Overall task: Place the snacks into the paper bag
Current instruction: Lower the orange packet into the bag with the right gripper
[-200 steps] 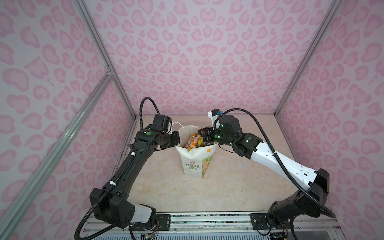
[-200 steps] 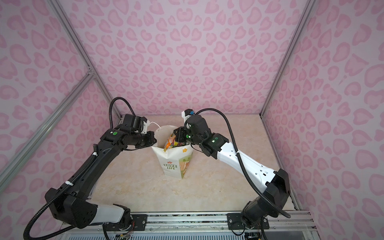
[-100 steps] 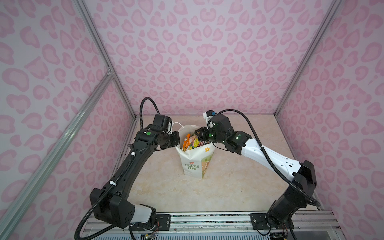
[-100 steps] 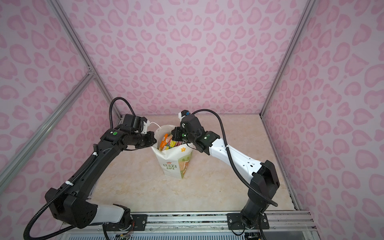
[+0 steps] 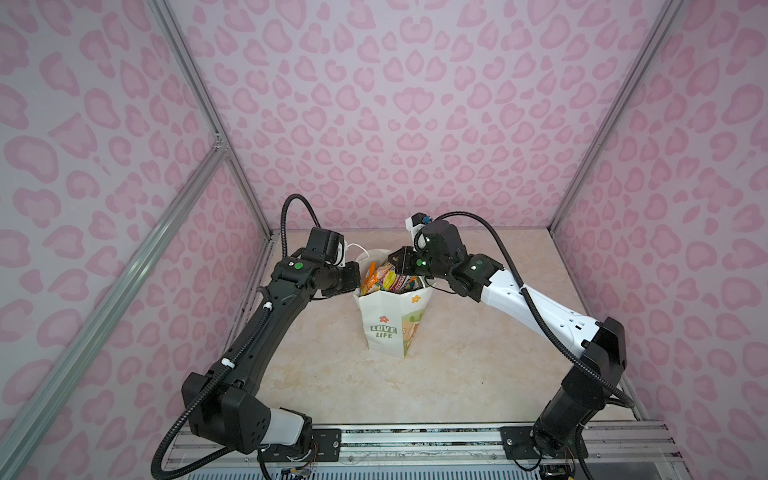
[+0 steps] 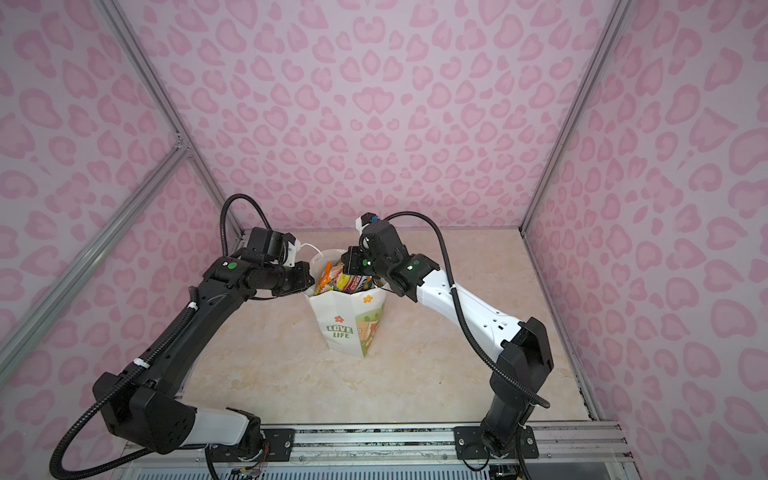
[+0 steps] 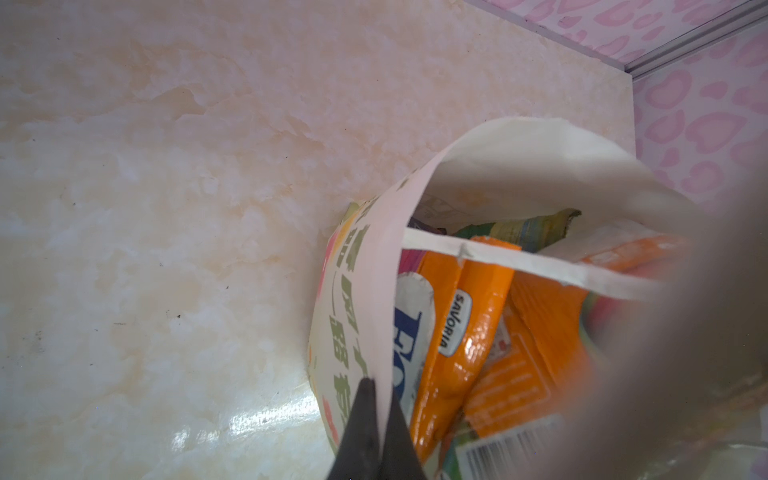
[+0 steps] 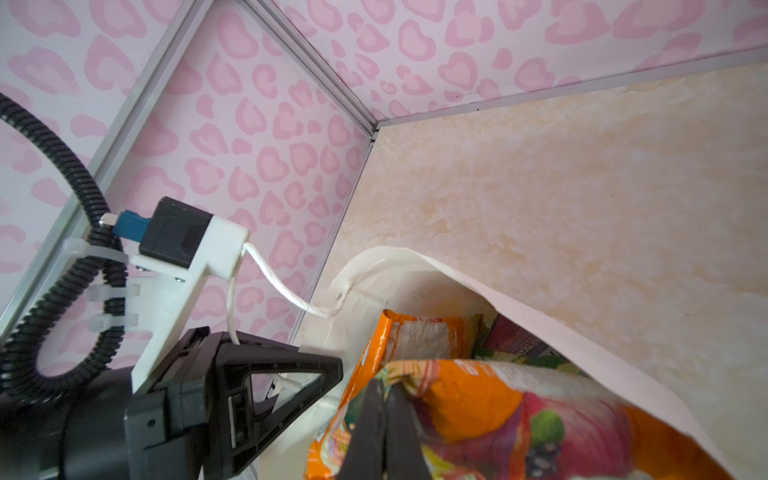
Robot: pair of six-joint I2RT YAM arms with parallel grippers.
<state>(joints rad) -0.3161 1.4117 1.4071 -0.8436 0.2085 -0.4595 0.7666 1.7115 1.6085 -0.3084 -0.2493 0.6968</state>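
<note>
The white paper bag [image 5: 386,328] [image 6: 340,328] with green "LOVE LIFE" lettering stands upright mid-table. It is packed to the brim with snacks [image 5: 384,278] [image 6: 340,282], mostly orange and multi-coloured packets. My left gripper [image 5: 355,276] [image 7: 380,386] is shut on the bag's left rim [image 7: 361,291], with the paper edge between its fingers. An orange packet [image 7: 469,324] lies just inside that rim. My right gripper [image 5: 397,262] [image 8: 386,386] is shut over the bag's mouth. Its tips pinch the end of a fruit-printed orange packet [image 8: 478,399].
The bag's white cord handle [image 8: 282,286] loops over the left wrist camera mount [image 8: 195,249]. Pink patterned walls [image 5: 374,124] close in three sides, and a metal rail [image 5: 415,440] runs along the front edge. Bare marble tabletop [image 5: 478,365] surrounds the bag.
My right gripper has moved a little left, further over the bag's mouth, and its elbow has swung inward. The left arm has stayed still, and the bag stands in the same place, but its creased front has straightened and its front rim has risen.
</note>
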